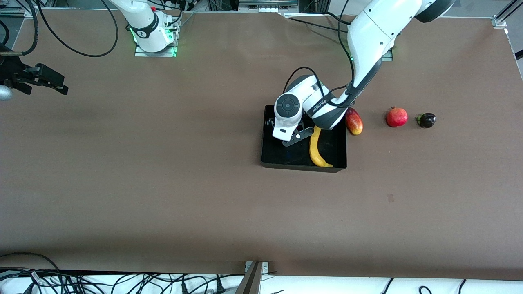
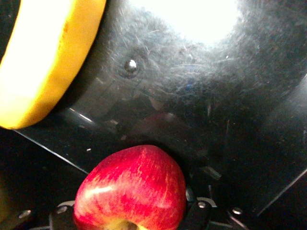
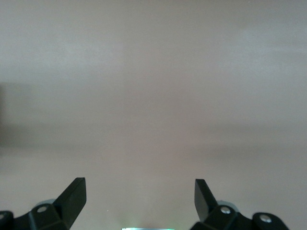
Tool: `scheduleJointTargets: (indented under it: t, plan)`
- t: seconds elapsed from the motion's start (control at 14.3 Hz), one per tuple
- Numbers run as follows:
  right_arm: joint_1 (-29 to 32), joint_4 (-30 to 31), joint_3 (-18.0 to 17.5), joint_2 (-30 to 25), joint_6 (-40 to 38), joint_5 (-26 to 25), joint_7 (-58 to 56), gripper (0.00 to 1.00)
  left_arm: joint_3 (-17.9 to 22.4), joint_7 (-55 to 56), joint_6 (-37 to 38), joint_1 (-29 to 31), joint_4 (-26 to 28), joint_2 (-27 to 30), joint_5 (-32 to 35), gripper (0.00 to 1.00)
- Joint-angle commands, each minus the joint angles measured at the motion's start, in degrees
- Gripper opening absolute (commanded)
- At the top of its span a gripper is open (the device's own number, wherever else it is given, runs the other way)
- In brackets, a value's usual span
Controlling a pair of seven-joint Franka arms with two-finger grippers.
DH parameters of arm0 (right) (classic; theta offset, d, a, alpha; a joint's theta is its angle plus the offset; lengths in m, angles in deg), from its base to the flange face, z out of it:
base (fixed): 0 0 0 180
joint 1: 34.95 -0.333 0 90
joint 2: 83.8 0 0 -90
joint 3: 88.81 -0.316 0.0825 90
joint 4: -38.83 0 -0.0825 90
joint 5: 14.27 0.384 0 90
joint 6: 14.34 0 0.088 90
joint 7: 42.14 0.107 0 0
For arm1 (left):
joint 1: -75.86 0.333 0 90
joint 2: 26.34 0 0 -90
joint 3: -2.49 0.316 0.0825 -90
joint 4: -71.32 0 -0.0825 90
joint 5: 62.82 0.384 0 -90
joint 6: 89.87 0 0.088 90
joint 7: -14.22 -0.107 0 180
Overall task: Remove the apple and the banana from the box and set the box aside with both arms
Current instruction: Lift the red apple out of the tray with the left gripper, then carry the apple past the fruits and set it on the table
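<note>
While the left gripper point(image 1: 286, 136) sits down inside the box point(image 1: 303, 165), its fingers look clamped on the apple point(image 2: 132, 189), both fruits are not yet out. Banana point(image 1: 316, 149) lies in the box beside the gripper, toward the left arm's end. Right gripper point(image 3: 139, 201) waits over bare table point(image 1: 163, 183) near the right arm's end, fingers apart. Left to do: lift apple out, banana out, then shift box with both arms.

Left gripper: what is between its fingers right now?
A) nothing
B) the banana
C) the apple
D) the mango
C: the left wrist view shows the left gripper closed around the apple inside the box, while the banana lies loose beside it.
</note>
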Motion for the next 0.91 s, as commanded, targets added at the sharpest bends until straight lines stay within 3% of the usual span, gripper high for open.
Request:
scheduleJointTargets:
  t: [0.0, 0.28, 0.56, 0.7, 0.84]
  plan:
    - [0.2, -0.9, 0.0, 0.3, -0.3, -0.5, -0.8, 1.0, -1.7, -3.2, 9.8, 2.3, -5.3, 2.0, 0.7, 0.0]
    - [0.2, -0.9, 0.0, 0.3, -0.3, -0.5, -0.8, 1.0, -3.6, -11.9, 20.8, 7.6, -13.0, 5.0, -3.4, 0.0]
    - [0.2, -0.9, 0.0, 0.3, -0.3, -0.5, -0.8, 1.0, -3.6, -29.0, 26.8, 17.5, -13.9, 10.7, -5.0, 0.0]
    - [0.2, -0.9, 0.0, 0.3, -0.3, -0.5, -0.8, 1.0, -3.4, -39.3, 28.8, 23.6, -13.4, 10.9, -3.2, 0.0]
    - [0.2, -0.9, 0.0, 0.3, -0.3, -0.5, -0.8, 1.0, -3.2, -48.6, 27.8, 28.3, -13.3, 10.0, 3.3, 0.0]
